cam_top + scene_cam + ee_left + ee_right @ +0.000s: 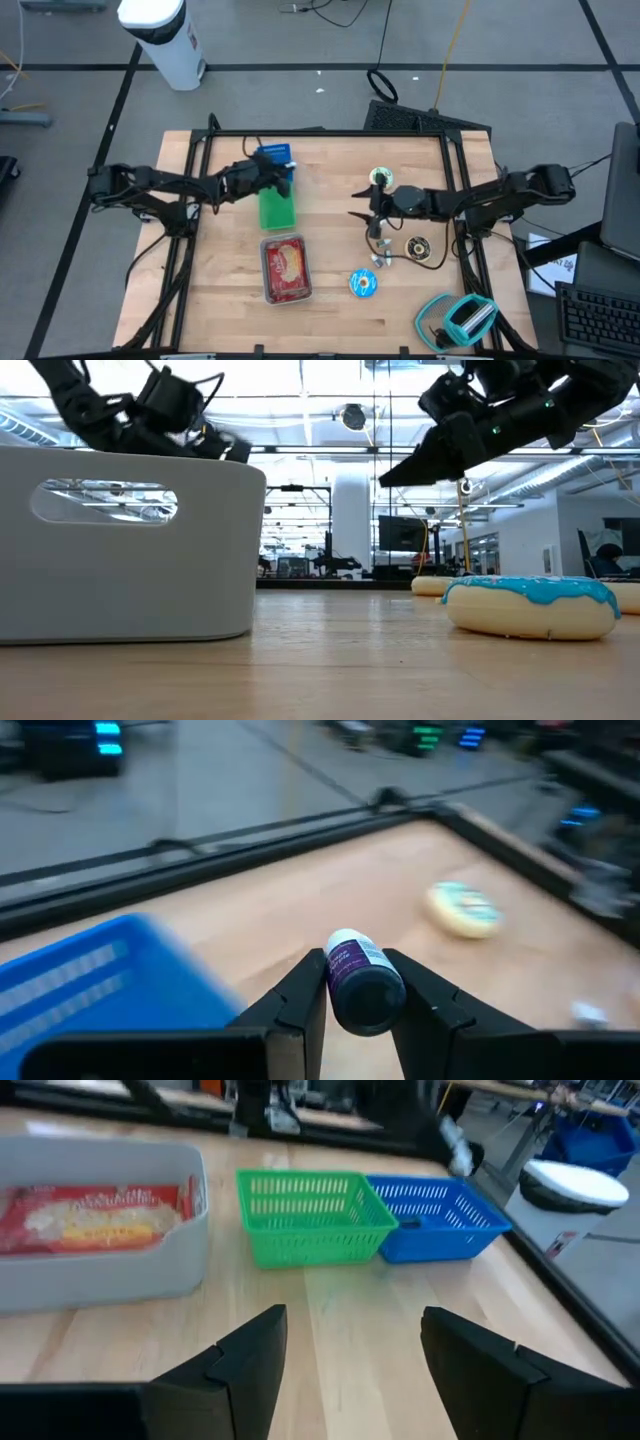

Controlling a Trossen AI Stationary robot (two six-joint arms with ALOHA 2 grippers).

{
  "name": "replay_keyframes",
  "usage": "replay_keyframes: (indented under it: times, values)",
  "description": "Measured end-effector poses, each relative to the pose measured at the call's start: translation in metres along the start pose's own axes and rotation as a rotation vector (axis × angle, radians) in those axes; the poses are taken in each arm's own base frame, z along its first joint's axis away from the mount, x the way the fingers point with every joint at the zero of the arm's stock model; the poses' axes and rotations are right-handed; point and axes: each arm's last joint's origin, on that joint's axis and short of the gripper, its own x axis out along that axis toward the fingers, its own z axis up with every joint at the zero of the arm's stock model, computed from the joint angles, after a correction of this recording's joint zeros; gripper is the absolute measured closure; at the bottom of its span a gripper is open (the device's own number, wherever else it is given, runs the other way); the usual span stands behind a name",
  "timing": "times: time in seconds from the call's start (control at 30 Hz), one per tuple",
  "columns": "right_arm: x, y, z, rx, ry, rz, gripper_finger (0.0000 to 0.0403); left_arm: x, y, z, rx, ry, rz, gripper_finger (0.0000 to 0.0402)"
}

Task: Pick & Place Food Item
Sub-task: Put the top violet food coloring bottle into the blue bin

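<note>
My left gripper [362,1005] is shut on a small dark bottle [360,982] with a white cap and label. In the high view it hovers [283,180] over the blue basket [275,156], next to the green basket [278,209]. The blue basket's wall [95,985] shows close under the fingers. My right gripper [350,1335] is open and holds nothing. It hangs above the table [365,214], right of the baskets. A grey bin [286,268] holds a red food packet [95,1215]. A blue-iced doughnut [363,283] lies flat on the table. My left gripper pinches the dark bottle's body [345,990] between its two fingers [300,1000], one on each side. The bottle lies along the fingers with its white cap end [347,938] pointing forward past the tips. It is lifted clear of the table and baskets.
A green-iced doughnut [380,178], a chocolate doughnut [418,247] and a few small bottles lie near my right arm. A teal tape dispenser [460,318] sits at the near right corner. The low view shows the grey bin [125,545] and blue doughnut [530,605].
</note>
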Motion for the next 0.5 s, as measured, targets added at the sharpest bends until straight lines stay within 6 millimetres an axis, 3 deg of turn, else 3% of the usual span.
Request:
replay_keyframes:
  times: [0.23,0.5]
  values:
    - [-0.004,-0.001,-0.002,0.002,-0.008,-0.003,0.0184,-0.005,0.027,-0.017,-0.003,-0.013,0.211,0.0309]
    - [-0.003,0.000,-0.002,0.003,-0.008,-0.003,0.0187,-0.004,0.034,-0.017,-0.026,-0.015,0.240,0.0309]
